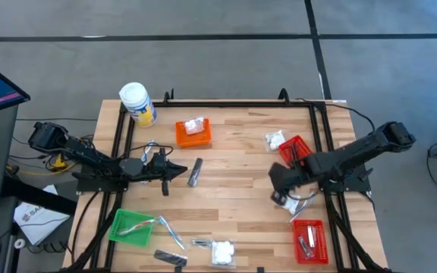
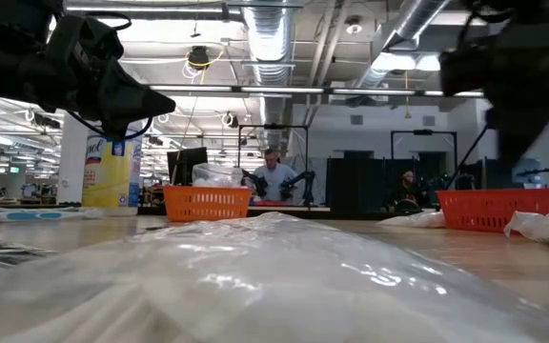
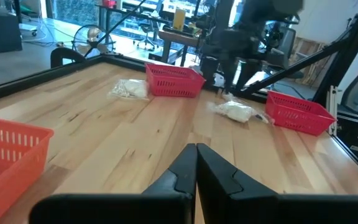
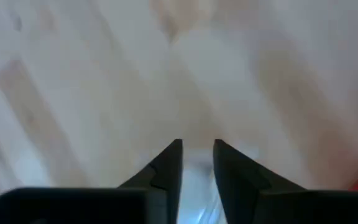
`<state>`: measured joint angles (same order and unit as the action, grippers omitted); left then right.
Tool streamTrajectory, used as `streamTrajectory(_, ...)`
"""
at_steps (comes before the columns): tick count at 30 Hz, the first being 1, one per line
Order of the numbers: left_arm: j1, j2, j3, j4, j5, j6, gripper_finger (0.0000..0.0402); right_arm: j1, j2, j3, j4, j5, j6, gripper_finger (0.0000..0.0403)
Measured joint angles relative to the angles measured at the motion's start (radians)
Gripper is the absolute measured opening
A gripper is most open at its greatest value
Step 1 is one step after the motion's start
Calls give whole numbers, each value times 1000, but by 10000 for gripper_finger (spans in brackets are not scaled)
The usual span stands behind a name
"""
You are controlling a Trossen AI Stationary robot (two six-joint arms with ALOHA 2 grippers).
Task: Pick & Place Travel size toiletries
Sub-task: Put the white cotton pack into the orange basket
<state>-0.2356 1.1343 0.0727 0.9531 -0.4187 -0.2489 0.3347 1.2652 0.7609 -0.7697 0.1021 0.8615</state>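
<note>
The travel size toiletries lie scattered on the wooden table. A white clear-wrapped packet [image 1: 295, 203] lies just beside my right gripper [image 1: 281, 191], which points steeply down with a narrow gap between its fingertips [image 4: 197, 146]. Something pale and blurred shows between its fingers; what it is cannot be told. Another white packet [image 1: 275, 139] lies by the far red basket [image 1: 295, 149]. A dark sachet [image 1: 196, 171] lies just past my left gripper [image 1: 180, 171], which hovers level and shut [image 3: 196, 149]. Sticks [image 1: 171, 232], a white packet [image 1: 222, 251] and a dark sachet [image 1: 170, 258] lie near the front edge.
An orange basket [image 1: 193, 133] holds a white packet. A green basket [image 1: 130, 227] at the front left holds a thin item. A second red basket [image 1: 309, 241] at the front right holds small items. The white-lidded jar [image 1: 137, 103] stands at the far left. Bare wood lies mid-table.
</note>
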Motion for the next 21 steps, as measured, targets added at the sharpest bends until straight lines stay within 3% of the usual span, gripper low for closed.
streamTrajectory(6, 0, 0, 0, 0, 0, -22, 2, 136, 12, 0, -48, 0, 151, 6)
streamTrajectory(11, 0, 0, 0, 0, 0, -28, 2, 157, 107, 0, -72, -5, 172, 10)
streamTrajectory(14, 0, 0, 0, 1, 0, -29, 2, 157, 188, 0, -79, -65, 153, 2)
streamTrajectory(21, 0, 0, 0, 2, 0, -27, 2, 111, 293, 11, 13, -82, 33, 2)
